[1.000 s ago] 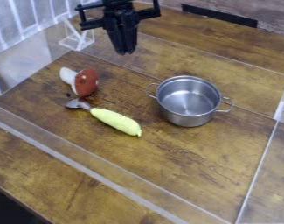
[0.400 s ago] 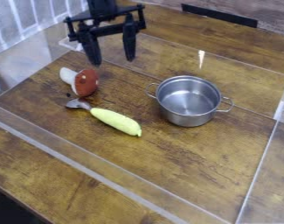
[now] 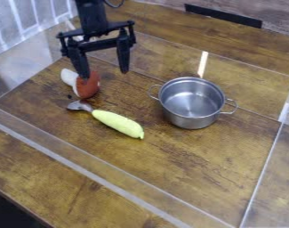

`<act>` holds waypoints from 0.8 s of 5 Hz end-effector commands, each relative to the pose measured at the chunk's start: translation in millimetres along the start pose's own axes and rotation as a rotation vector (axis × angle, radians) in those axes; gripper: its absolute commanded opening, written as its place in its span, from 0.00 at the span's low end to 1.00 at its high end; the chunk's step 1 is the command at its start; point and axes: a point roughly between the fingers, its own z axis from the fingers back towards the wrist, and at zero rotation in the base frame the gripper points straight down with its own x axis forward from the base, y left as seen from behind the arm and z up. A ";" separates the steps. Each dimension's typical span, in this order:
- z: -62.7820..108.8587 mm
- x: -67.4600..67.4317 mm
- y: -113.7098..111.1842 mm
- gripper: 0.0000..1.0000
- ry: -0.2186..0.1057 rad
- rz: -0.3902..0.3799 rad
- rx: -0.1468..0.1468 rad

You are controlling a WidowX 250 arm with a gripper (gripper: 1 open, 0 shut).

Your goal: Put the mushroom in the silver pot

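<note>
**Black gripper spread wide above the mushroom, nothing held**

Black gripper [image 3: 101, 62] points straight down, jaws standing far apart. One finger [image 3: 77, 65] hangs on the camera-left side, just above and beside the mushroom [image 3: 84, 84]; the other sits to the right, over bare wood. I see nothing between the fingers. I can't tell from this single view whether the left fingertip touches the cap or hangs just clear of it.

Mushroom lies on its side on the wooden table [image 3: 171, 165], reddish-brown cap toward the camera, whitish stem pointing away to the left. It is outside the pot.

Silver pot [image 3: 190, 101] stands upright to the right of the mushroom, well apart from it. Interior looks empty; two small side handles visible, one on the left rim, one on the right.

Yellow-green vegetable [image 3: 118, 123] lies flat in front of the mushroom, angled down to the right, between mushroom and pot but closer to the camera. A small grey metal piece [image 3: 76, 106] sits at its upper-left end, just beside the mushroom; too small for me to identify.

Clear plastic walls [image 3: 99, 183] border the work area along the near and right edges.
</note>
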 end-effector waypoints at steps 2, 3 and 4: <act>-5.0 14.9 20.3 1.00 -0.048 0.077 -0.013; -15.1 16.9 21.9 1.00 -0.044 0.085 -0.002; -20.8 18.6 22.8 0.00 -0.040 0.091 0.004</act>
